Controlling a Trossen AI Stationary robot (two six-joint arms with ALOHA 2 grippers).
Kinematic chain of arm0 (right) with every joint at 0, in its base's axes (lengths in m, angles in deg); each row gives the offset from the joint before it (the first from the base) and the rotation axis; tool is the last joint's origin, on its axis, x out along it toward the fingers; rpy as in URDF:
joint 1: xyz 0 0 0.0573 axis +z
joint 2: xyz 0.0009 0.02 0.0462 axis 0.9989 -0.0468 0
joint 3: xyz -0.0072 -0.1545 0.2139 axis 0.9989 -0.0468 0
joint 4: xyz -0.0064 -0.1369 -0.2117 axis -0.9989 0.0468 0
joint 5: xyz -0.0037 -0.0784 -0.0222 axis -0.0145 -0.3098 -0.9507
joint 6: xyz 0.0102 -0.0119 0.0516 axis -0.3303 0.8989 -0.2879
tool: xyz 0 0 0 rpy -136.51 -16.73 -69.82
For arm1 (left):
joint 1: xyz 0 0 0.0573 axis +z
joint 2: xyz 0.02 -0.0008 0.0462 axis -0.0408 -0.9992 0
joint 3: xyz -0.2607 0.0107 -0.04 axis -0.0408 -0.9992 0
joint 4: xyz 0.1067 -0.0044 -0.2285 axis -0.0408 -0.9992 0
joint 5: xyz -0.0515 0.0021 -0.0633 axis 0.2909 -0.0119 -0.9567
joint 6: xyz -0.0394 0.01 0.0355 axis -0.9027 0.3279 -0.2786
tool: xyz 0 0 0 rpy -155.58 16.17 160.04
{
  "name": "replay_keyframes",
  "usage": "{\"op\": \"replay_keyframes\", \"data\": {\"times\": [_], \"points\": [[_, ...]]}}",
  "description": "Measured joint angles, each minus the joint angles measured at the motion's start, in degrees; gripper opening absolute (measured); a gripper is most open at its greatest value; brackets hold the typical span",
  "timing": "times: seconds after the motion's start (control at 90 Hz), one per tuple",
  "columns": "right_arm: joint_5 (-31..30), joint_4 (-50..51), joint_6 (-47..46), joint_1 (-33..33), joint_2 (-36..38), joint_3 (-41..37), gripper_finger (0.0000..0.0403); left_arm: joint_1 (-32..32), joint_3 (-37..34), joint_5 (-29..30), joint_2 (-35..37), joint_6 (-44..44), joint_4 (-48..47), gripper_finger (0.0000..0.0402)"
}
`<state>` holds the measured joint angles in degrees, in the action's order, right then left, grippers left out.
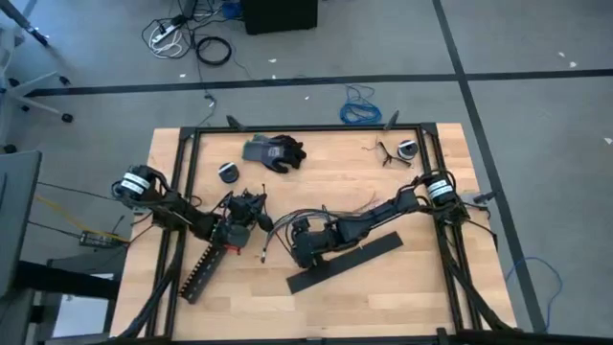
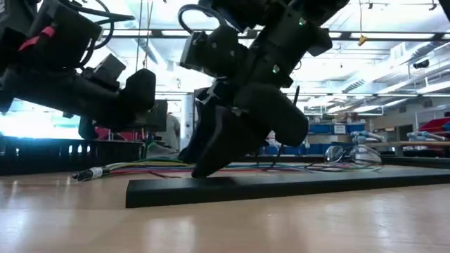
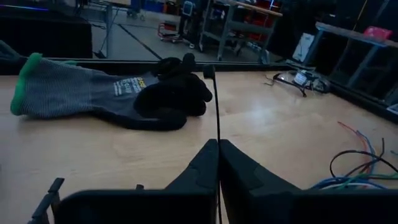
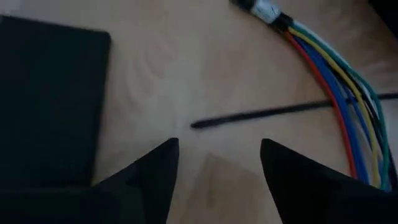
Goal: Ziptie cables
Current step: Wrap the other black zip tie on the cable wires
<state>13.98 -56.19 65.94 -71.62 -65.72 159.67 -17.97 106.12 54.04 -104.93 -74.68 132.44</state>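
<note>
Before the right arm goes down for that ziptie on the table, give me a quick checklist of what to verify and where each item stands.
1. Right gripper open: ok, fingers spread apart.
2. Ziptie lined up ahead of the right gripper: ok, lying flat on the table.
3. Ziptie free of the cables: not ok, its far end crosses them.
4. Flat black bar clear of the ziptie: ok, off to one side.
5. Left gripper holding its own ziptie: ok, shut on the upright strip.
</note>
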Motion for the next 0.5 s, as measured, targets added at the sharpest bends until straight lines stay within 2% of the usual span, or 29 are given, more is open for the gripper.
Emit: {"op": "replay_keyframes", "data": {"times": [0.311, 0.5], "points": [[0.1, -5.2, 0.3, 0.2, -2.8, 0.1, 0.0216, 0.0, 0.0, -0.1, 0.0, 0.0, 0.2, 0.0000], [-2.9, -5.7, 1.5, 0.3, -3.8, 0.2, 0.0214, 0.0, 0.0, -0.7, 0.0, 0.0, 0.0, 0.0000]]}}
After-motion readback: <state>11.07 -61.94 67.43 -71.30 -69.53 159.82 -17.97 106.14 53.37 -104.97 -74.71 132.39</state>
